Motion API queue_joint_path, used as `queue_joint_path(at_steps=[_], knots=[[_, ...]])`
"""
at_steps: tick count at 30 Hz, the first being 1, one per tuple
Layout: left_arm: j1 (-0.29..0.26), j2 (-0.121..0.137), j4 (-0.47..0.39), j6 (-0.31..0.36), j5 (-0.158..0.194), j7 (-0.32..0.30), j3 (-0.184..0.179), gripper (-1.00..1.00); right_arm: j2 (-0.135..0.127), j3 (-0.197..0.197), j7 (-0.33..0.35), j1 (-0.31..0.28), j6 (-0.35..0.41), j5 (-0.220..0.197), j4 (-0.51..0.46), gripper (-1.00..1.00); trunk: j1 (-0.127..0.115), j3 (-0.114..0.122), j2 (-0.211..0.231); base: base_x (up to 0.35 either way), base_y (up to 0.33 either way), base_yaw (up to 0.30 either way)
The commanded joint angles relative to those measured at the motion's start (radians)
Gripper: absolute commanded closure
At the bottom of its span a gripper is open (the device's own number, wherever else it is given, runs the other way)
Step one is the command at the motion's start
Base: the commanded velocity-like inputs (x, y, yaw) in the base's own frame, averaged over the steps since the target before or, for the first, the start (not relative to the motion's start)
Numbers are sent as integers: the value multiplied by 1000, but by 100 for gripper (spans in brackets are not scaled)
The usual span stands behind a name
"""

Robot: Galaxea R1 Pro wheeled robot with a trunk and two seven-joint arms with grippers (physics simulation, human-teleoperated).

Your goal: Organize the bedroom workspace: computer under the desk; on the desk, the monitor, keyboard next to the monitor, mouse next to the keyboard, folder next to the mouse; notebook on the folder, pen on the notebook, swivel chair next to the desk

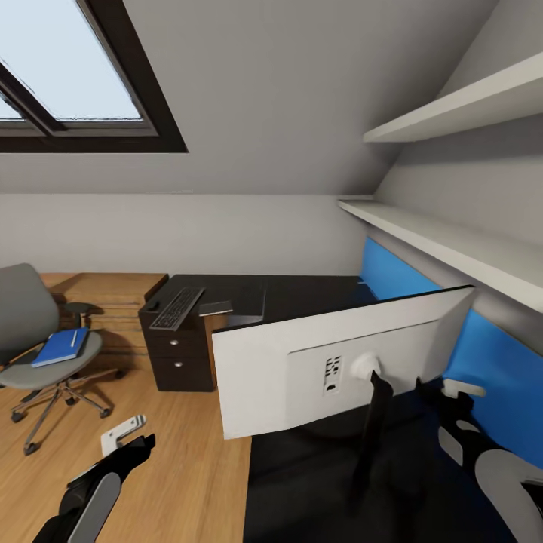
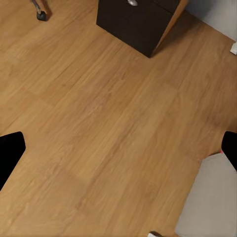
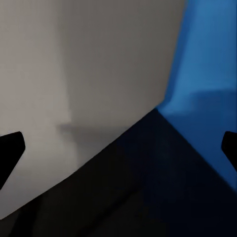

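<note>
Monitor standing on the desk, white back facing the camera.
Keyboard is lying at the desk's far corner; both end effectors, left and right, are hanging spread, gripping nothing.

Sloped pale grey ceiling ran down to a low grey wall at the back. Skylight at upper left, dark frame, pale sky behind the glass; soft, even daylight throughout. Two white shelves were fixed along the right wall, one above the other. Beneath the lower shelf, a bright blue panel lined that wall. Light wood floor, planks with visible grain, the same boards seen close in the left wrist view. A light wooden dresser stood against the back wall at left.
</note>
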Motion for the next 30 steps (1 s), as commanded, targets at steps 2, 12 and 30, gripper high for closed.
queue_joint_path(at_steps=[2,12,30], knots=[[-1,0,-2,2,9,7,1,-100,-2,-2,4,-1,-4,-7,1,-100,1,-2,-1,263,-110,0],[0,1,-3,1,8,6,3,-100,-3,1,8,-1,-5,-8,0,-100,1,-2,-1,112,-29,0],[-1,-2,-3,1,10,5,0,-100,-1,2,8,-1,-6,-5,1,-100,1,-2,-1,134,0,0]])
